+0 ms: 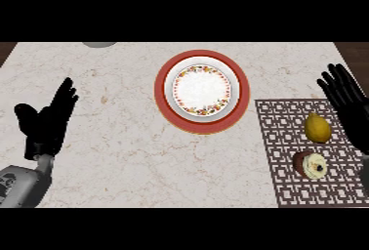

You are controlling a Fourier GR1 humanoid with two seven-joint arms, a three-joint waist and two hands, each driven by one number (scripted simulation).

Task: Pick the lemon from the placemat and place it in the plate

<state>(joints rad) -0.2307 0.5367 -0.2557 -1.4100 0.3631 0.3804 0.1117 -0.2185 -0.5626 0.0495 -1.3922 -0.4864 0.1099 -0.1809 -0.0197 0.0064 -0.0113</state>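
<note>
The lemon point(317, 128) lies on the placemat point(288, 161) just beside a cupcake point(312, 164), well apart from the plate point(202, 90), and the right hand point(351, 105), fingers straight and holding nothing, could knock that cupcake or roll the lemon onto the bench point(122, 146).

I'm seeing my left hand point(49, 119) resting open at the view's left, fingers up, grey forearm below, right hand point(349, 100) showing open at the right edge

No readable text, label, brand, number or sign shows on anything here.
</note>
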